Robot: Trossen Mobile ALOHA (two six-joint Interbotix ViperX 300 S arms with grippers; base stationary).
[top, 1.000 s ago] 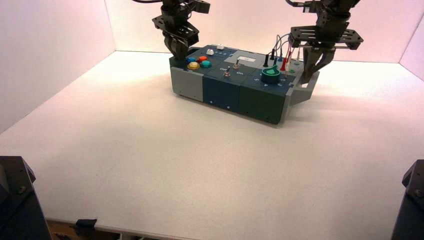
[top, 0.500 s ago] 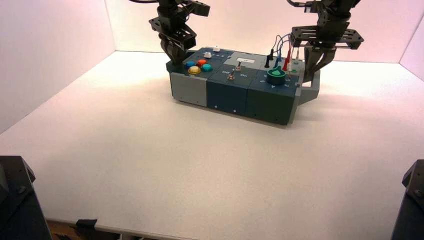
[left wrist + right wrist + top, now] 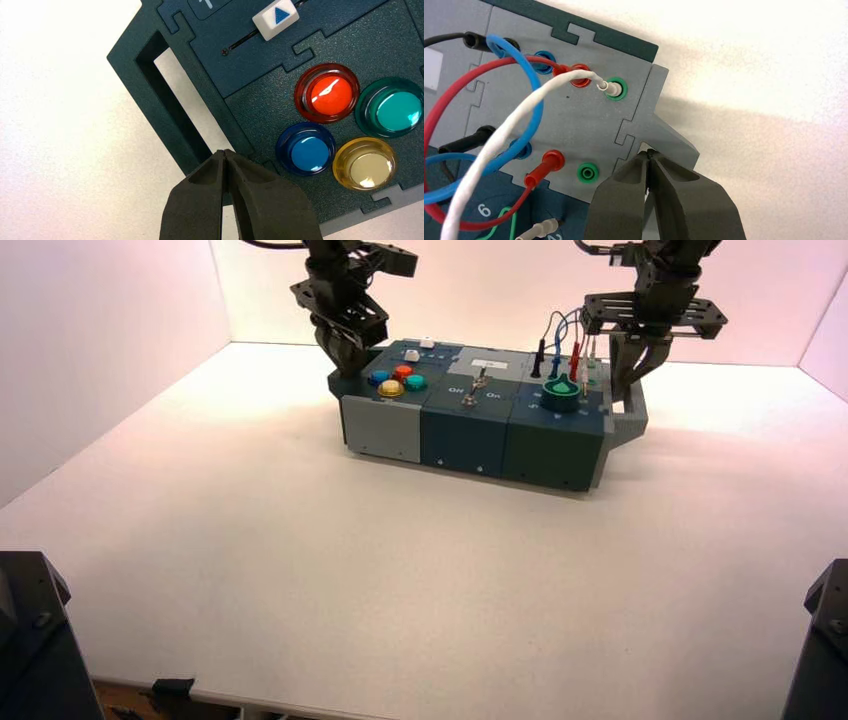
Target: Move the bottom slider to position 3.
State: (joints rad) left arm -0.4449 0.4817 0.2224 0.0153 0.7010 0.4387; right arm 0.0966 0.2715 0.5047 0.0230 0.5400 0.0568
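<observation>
The box (image 3: 462, 430) stands at the far middle of the table. Its bottom slider has a white cap with a blue triangle (image 3: 275, 19), just beyond the four round buttons (image 3: 330, 95); in the high view it is the nearer white cap (image 3: 411, 355). The scale mark for position 3 does not show. My left gripper (image 3: 225, 152) is shut in the opening of the dark handle (image 3: 165, 107) at the box's left end (image 3: 345, 358). At the right end my right gripper (image 3: 648, 152) is shut in the opening of the grey handle (image 3: 674, 142), also seen from above (image 3: 620, 390).
A green dial (image 3: 561, 392) and looping red, blue, white and black wires (image 3: 499, 125) fill the box's right part. A toggle switch (image 3: 470, 392) stands in the middle. Pale walls close in the back and left; open white table (image 3: 400, 570) lies in front.
The box has turned, so its front now faces more squarely this way. My left gripper moved with its left end, and both grippers stayed shut.
</observation>
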